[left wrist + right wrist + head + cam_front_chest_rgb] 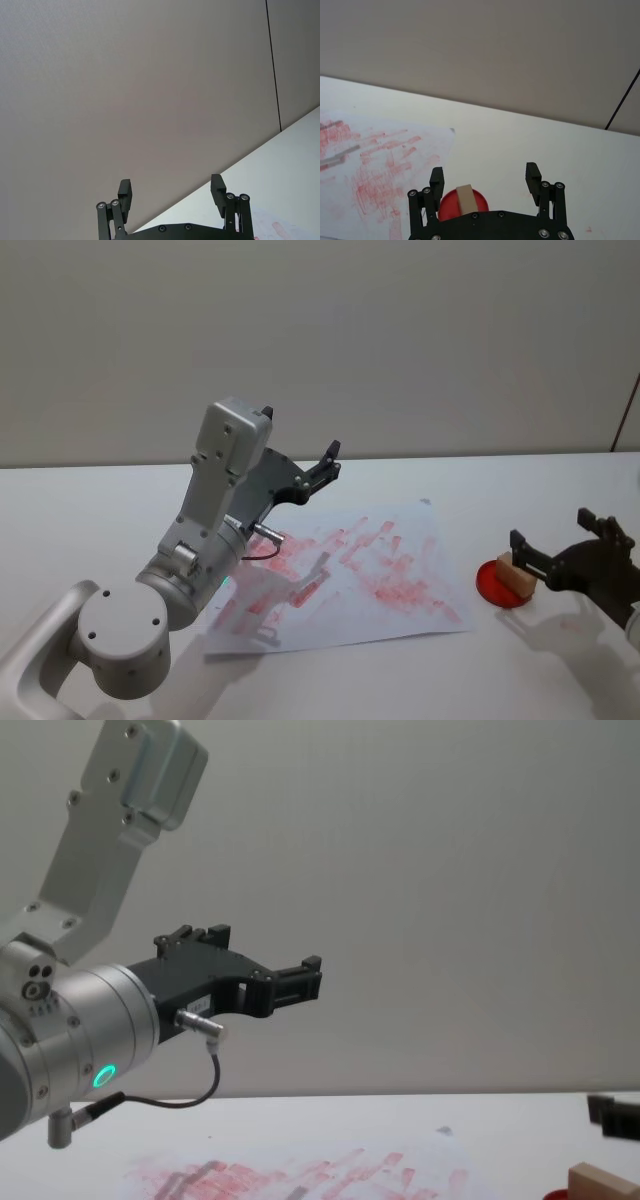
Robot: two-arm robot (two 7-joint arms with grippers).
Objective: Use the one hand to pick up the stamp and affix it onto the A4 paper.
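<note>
On the white table [90, 530], the stamp [516, 577] sits just beneath the spread right pincer [551, 532].

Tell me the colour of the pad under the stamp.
Red; the round pad beneath the tan stamp shows best in the head view.

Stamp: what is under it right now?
The stamp rests on the red ink pad, whose middle it covers. The right claw hangs open close to it; the left claw is raised and open.
</note>
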